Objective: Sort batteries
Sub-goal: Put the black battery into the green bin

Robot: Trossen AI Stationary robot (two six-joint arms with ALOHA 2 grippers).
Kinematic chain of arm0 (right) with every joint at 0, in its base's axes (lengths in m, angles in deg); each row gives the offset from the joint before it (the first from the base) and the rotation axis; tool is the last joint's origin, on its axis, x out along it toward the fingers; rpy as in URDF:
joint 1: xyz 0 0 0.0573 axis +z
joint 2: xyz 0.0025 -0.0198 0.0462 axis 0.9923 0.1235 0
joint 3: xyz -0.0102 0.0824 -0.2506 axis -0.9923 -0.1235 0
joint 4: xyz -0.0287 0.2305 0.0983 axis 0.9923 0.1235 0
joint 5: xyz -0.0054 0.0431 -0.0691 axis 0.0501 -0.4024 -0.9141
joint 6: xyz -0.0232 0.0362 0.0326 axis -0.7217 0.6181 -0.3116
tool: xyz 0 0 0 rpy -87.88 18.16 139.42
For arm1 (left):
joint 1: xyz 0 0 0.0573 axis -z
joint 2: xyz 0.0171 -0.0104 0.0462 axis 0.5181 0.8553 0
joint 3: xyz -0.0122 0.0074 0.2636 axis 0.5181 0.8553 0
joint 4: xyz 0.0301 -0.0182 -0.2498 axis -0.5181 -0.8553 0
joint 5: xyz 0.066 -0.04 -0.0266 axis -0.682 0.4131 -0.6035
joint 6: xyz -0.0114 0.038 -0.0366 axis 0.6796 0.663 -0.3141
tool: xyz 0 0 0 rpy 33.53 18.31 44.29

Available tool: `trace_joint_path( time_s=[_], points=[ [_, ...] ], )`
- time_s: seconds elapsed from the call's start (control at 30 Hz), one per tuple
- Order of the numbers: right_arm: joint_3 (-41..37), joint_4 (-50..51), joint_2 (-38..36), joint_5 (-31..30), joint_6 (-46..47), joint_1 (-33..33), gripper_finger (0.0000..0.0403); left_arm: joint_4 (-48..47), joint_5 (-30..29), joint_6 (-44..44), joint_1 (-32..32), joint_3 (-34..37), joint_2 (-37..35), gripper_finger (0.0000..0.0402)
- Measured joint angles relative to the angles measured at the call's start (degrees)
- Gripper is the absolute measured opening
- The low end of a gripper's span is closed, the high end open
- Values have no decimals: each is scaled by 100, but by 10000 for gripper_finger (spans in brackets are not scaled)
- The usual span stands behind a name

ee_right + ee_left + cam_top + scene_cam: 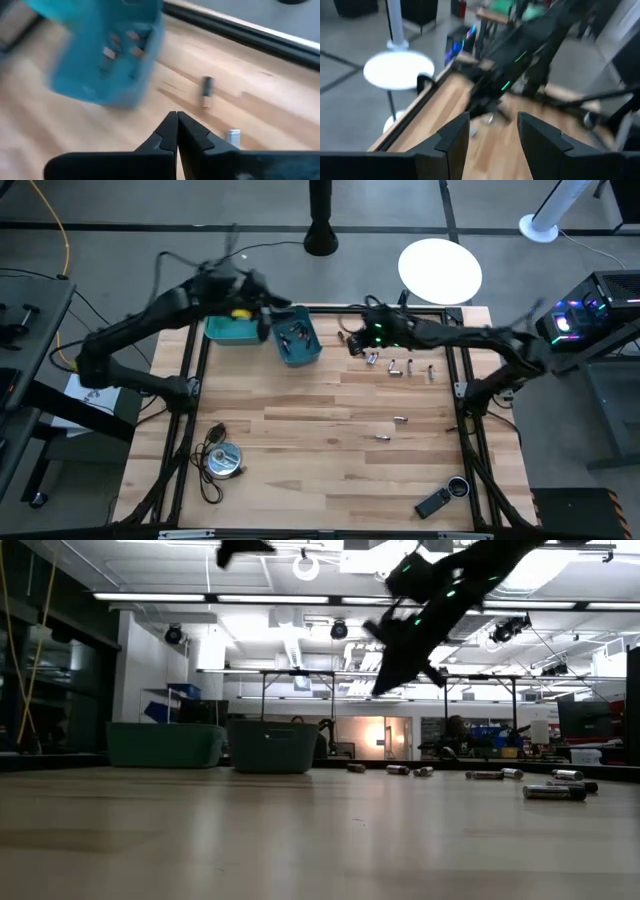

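Two teal bins at far left-centre of table: left bin [232, 330] and right bin [298, 340], the right already holding several cells, so presumably the drop-off.

Left gripper [492, 132] moves above the bins, fingers apart, nothing between them; it is moving fast.

Right gripper [177, 131] sits just right of the bins over the loose batteries [400, 367], fingers together, empty, probably poised to pick.

More cells lie mid-table [399, 420]. One battery [207, 86] lies just beyond the fingertips.
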Motion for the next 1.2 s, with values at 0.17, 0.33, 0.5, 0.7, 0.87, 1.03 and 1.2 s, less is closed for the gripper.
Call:
trace_joint_path(
  time_s=[0.17,0.33,0.5,0.7,0.87,1.03,1.2],
  points=[
    [985,793,1184,-34,-532,-309,47,-37,-643,-530,770,24,-567,161],
    [1729,1147,2076,256,-851,-462,122,-20,-1396,-750,1415,27,-798,161],
    [2400,1404,2648,172,-858,-442,172,-38,-1752,-888,1812,27,-809,161],
    [2901,1928,3252,64,-351,-402,179,-78,-1819,-1073,2056,27,-789,161],
    [3064,2155,3671,135,-212,-419,164,-73,-1821,-1115,2178,27,-792,161],
    [3087,2347,3918,151,-315,-392,131,-71,-1823,-1154,2180,27,-791,161],
    [3053,2526,3706,-130,-861,-275,26,-17,-1774,-968,2256,27,-857,161]
  ],
)
